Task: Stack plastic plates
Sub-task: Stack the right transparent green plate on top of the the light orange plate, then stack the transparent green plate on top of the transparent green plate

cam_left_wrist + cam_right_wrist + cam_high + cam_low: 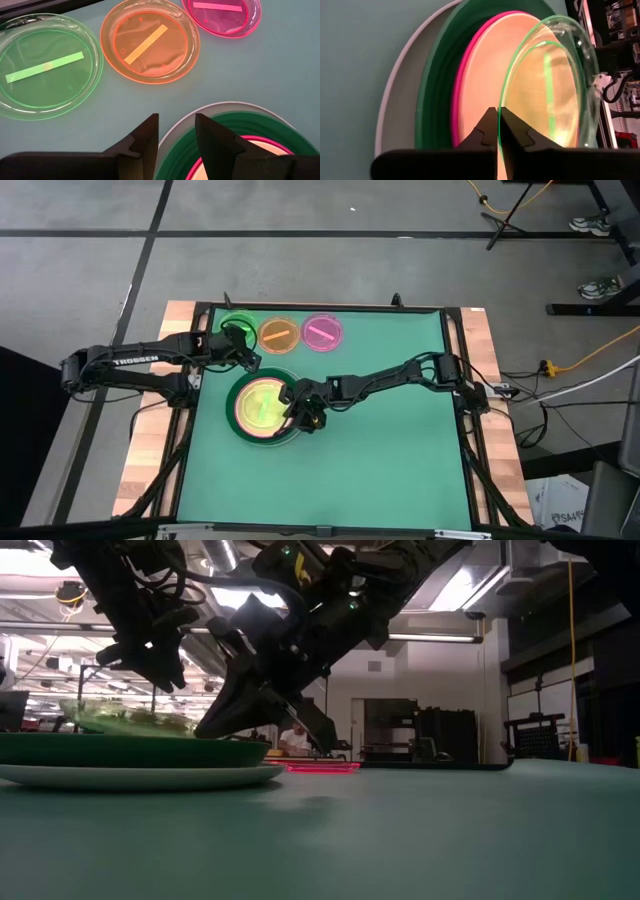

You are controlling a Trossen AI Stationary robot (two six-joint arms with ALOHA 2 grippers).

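Note:
A stack stands left of the table's middle: a white plate at the bottom, then a dark green plate, a magenta plate and a cream plate. A small translucent green plate lies on top, and my right gripper is shut on it. Near the far edge, flat on the table, lie a second translucent green plate, an orange one and a pink one. My left gripper hangs open between these and the stack, with nothing between its fingers. My right gripper pinches the small green plate's rim between its two fingers, on the side toward the table's right edge. The fingers slant down from the right and lie across the rim. The plate sits over the cream plate; whether the held side is raised I cannot tell.
The green mat lies bare to the right of and nearer than the stack. A dark frame borders the mat. The left arm reaches in from the table's left edge. Behind the table the room is cluttered.

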